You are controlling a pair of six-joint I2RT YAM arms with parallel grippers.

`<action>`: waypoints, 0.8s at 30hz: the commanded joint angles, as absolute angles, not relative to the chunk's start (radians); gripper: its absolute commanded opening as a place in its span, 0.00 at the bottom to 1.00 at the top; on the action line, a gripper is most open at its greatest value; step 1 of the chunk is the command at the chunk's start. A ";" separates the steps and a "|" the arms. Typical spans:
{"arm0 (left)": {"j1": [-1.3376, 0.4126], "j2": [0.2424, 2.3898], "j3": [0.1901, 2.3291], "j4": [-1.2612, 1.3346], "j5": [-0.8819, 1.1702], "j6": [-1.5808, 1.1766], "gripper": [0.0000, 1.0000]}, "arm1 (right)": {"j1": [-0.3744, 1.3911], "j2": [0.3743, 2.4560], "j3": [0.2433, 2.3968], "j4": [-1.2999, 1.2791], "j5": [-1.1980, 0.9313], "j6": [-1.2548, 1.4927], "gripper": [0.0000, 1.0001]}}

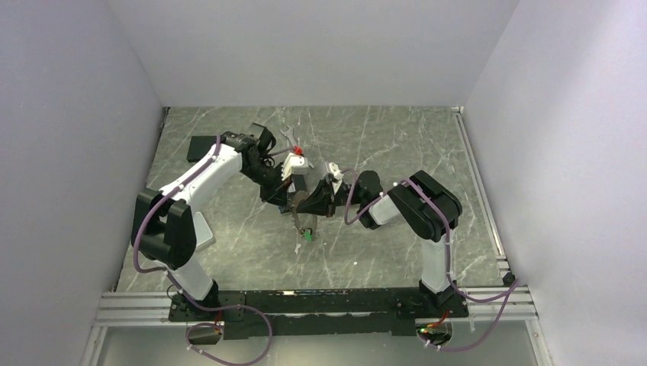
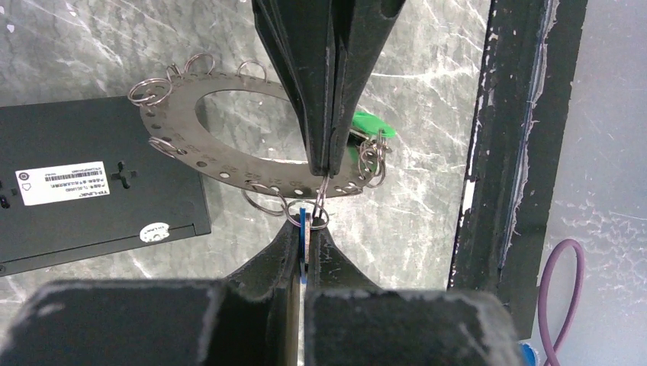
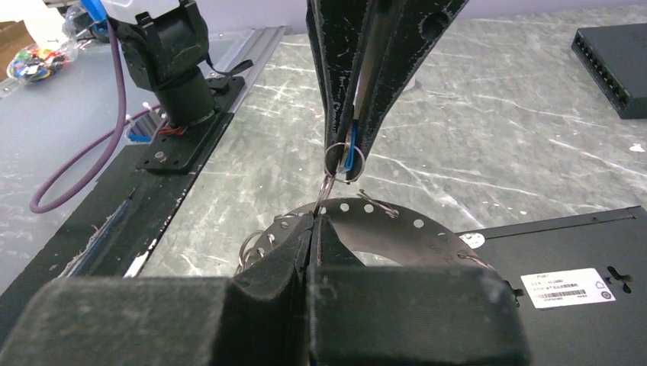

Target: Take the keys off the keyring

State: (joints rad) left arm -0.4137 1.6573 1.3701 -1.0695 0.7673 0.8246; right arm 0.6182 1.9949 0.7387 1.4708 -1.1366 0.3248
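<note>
The keyring (image 2: 175,133) is a large grey holed disc carrying several small wire rings, and it is held off the table. My left gripper (image 2: 305,226) is shut on the blue key (image 2: 303,232), which hangs from a small ring at the disc's near rim. My right gripper (image 2: 326,166) comes in from the opposite side and is shut on a small wire ring at the disc's rim. The green key (image 2: 372,125) hangs from the disc beside the right fingers. In the right wrist view my right gripper (image 3: 314,221) pinches the keyring (image 3: 412,232), and the left gripper (image 3: 347,149) holds the blue key (image 3: 349,158). In the top view the green key (image 1: 307,235) dangles below both grippers.
A black box with a white label (image 2: 76,183) lies under the keyring and also shows in the right wrist view (image 3: 564,267). A second black box (image 3: 618,61) lies farther off. A silver spanner (image 1: 288,136) lies at the back. The black base rail (image 2: 496,152) runs along the table's near edge.
</note>
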 commanded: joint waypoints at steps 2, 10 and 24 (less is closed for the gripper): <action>-0.441 1.677 1.420 -1.015 0.820 0.835 0.00 | 0.640 1.948 0.764 1.491 -1.167 0.310 0.00; -0.488 1.699 1.407 -1.018 0.807 0.842 0.00 | 0.640 1.944 0.769 1.487 -1.161 0.319 0.00; -0.488 1.674 1.341 -0.999 0.820 0.825 0.00 | 0.606 1.905 0.721 1.459 -1.123 0.294 0.00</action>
